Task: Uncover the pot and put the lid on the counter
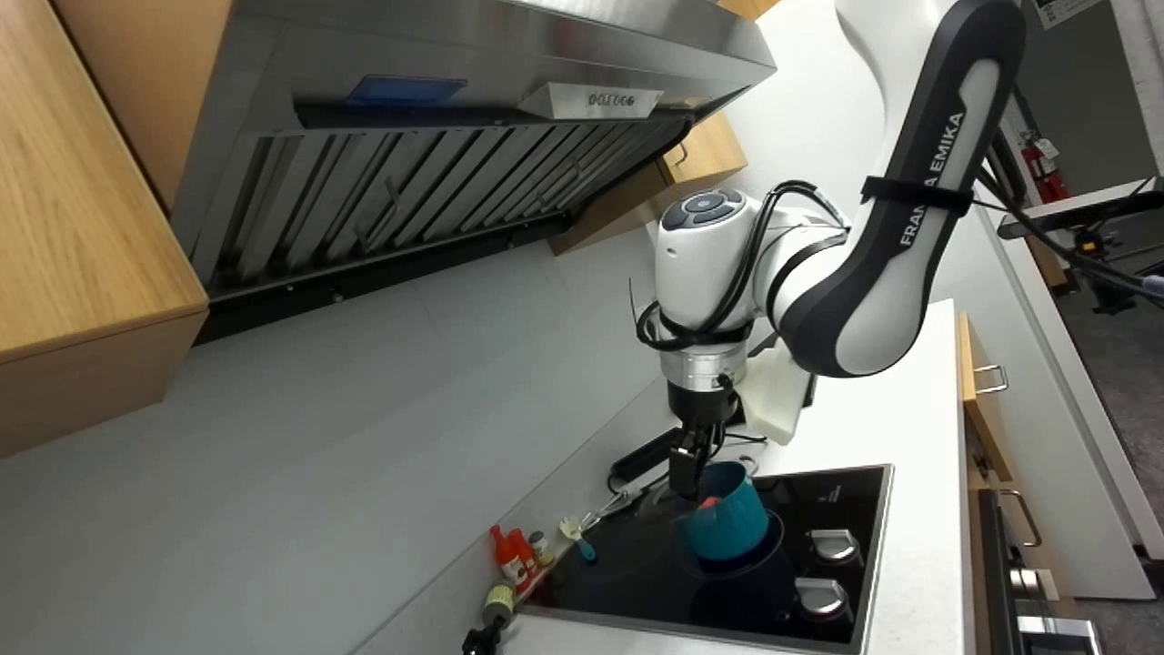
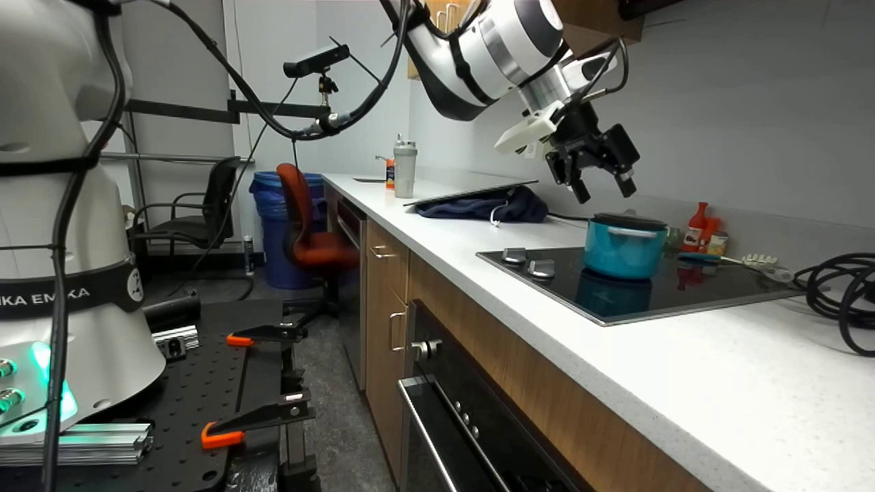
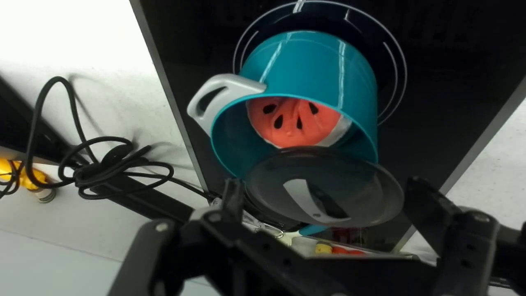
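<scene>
Looks, on judgement, to be at the uncovering step, half done, and not yet at setting down. Find the pot [image 2: 623, 251] upright on the black cooktop [image 2: 697, 294], bared enough in the wrist view to show a red, dark-spotted piece [image 3: 289, 114] inside. Find the lid [image 3: 328, 185] there too, tilted and off-centre toward the far side, overlapping only part of the pot's opening; cannot tell whether resting on the pot or propped on something behind. See the gripper [image 2: 604, 190] above in an exterior view, with widely spread jaws, holding nothing and apart from the lid. Calls next, most likely, for lining up over the lid's handle [image 3: 308, 200], lowering until astride it, then squeezing firmly. Should lift straight up before going sideways, so as not to drag the pot along. Could lose the lid off the far side with a careless nudge. After that, needs carrying to the counter [image 2: 718, 383], within sight as a white stretch on the near side of the cooktop, and laying down flat before letting go.
</scene>
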